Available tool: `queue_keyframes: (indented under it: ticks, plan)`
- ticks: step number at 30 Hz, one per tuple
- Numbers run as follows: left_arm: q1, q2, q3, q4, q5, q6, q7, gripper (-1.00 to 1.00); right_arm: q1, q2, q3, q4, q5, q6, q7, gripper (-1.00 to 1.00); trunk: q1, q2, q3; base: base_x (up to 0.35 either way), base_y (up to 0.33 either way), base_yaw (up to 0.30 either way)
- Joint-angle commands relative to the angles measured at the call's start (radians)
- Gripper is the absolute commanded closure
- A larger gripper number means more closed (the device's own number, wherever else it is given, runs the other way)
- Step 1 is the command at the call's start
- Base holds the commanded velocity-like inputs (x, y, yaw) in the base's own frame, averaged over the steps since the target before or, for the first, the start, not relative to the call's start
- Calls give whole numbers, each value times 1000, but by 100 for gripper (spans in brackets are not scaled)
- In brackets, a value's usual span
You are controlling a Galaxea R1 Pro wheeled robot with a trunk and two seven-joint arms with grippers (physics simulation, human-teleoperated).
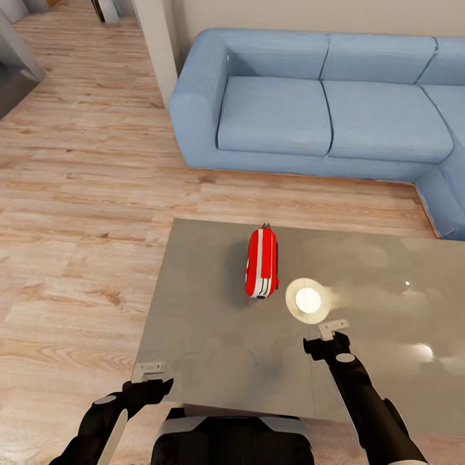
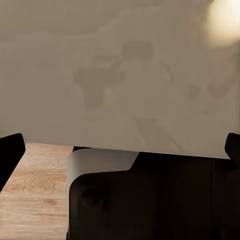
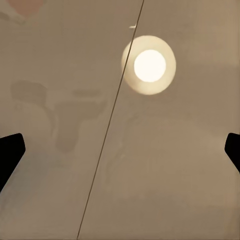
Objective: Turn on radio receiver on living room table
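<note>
Right claw (image 1: 334, 330) near white-striped red radio receiver (image 1: 261, 262).

Bright red radio receiver (image 1: 261, 262) with white stripes running lengthwise and white trim at the near end. Glossy grey-taupe table (image 1: 213, 336), mottled with dim reflections and one round white glare spot ringed in pale cream to the right of the radio. Light wood plank floor (image 1: 84, 194), tan with darker knots and streaks. Pale blue sectional sofa (image 1: 323, 110). Beige wall (image 1: 310, 16) beyond. Black robot arms with black fingers (image 1: 148, 369).
</note>
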Motion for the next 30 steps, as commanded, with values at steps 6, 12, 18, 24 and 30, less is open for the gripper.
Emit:
queue_keyframes:
  ticks: [6,12,18,24,30]
  plan:
    - [0,0,0,0,0,1,0,-100,0,0,0,0,0,0,0,-100,0,0,-10,0,0,0]
    - [0,0,0,-2,0,1,-1,-100,0,-1,-2,-1,0,1,1,-100,0,0,-19,0,0,0]
    - [0,0,0,-20,0,1,0,-100,0,-1,-3,-1,0,1,0,-100,0,0,-22,0,0,0]
    - [0,0,0,-22,0,1,0,-100,0,-2,-3,-2,0,2,1,-100,0,0,-23,0,0,0]
    - [0,0,-1,-23,0,3,0,-100,0,-2,-3,-2,0,2,1,-100,0,0,-23,0,0,0]
